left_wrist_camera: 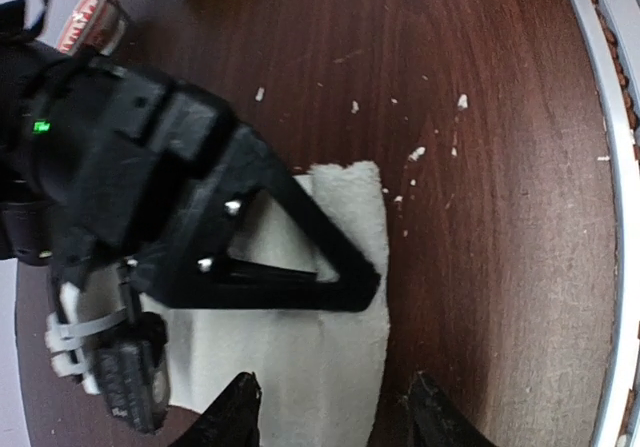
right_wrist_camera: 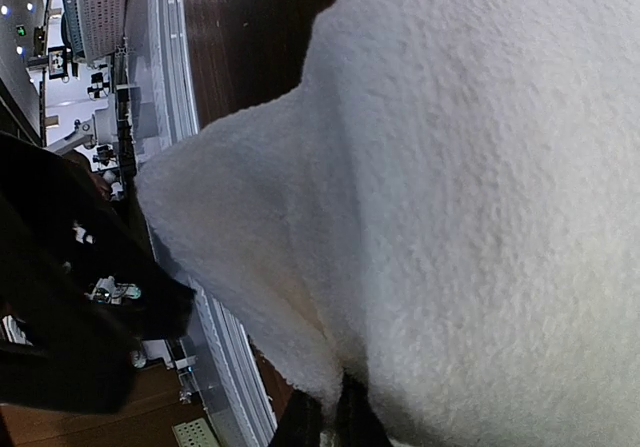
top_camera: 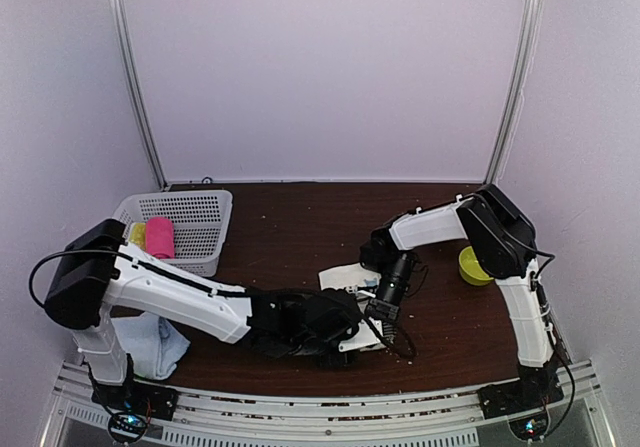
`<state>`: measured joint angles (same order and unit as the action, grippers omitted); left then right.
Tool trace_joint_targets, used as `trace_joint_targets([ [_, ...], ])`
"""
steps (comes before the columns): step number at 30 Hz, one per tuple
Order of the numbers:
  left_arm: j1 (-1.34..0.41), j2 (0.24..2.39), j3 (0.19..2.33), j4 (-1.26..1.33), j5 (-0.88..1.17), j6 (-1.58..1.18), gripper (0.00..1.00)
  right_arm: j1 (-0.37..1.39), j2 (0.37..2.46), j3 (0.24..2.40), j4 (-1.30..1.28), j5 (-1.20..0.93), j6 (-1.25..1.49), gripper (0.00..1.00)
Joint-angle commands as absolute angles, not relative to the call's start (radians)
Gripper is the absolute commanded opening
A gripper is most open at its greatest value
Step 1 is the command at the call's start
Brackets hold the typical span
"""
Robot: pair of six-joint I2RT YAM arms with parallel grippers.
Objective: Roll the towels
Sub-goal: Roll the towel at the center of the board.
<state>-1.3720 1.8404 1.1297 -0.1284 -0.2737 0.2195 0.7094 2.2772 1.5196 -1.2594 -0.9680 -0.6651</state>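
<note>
The cream-white towel (top_camera: 341, 277) lies at the table's middle, partly under both grippers. My right gripper (right_wrist_camera: 332, 425) is shut on a fold of it, and the cloth (right_wrist_camera: 470, 197) fills most of the right wrist view. In the left wrist view the towel (left_wrist_camera: 300, 357) lies flat, with the right gripper's black fingers (left_wrist_camera: 310, 267) pressed on it. My left gripper (left_wrist_camera: 335, 415) is open just above the towel's near end; one fingertip is over the cloth, the other over bare wood. The pale blue towel (top_camera: 157, 344) lies crumpled at the near left, beside the left arm's base.
A white mesh basket (top_camera: 200, 229) at the back left holds a pink roll (top_camera: 160, 237) and a yellow roll (top_camera: 137, 234). A yellow-green bowl (top_camera: 470, 267) sits at the right behind the right arm. White lint flecks dot the dark wood. A metal rail (left_wrist_camera: 615, 167) runs along the near edge.
</note>
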Motion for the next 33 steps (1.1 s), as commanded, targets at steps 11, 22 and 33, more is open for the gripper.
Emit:
trace_joint_targets([
  [11,-1.373,2.010,1.216,-0.121,-0.311,0.255,0.18,0.710,2.293,1.496,-1.178,-0.861,-0.631,0.00],
  [22,-1.307,1.977,1.217,-0.181,-0.073,0.173,0.00,0.654,2.109,1.558,-1.356,-1.007,-0.833,0.31],
  [33,-1.097,2.138,1.375,-0.357,0.591,-0.077,0.00,0.407,1.715,1.674,-1.306,-1.055,-0.767,0.38],
])
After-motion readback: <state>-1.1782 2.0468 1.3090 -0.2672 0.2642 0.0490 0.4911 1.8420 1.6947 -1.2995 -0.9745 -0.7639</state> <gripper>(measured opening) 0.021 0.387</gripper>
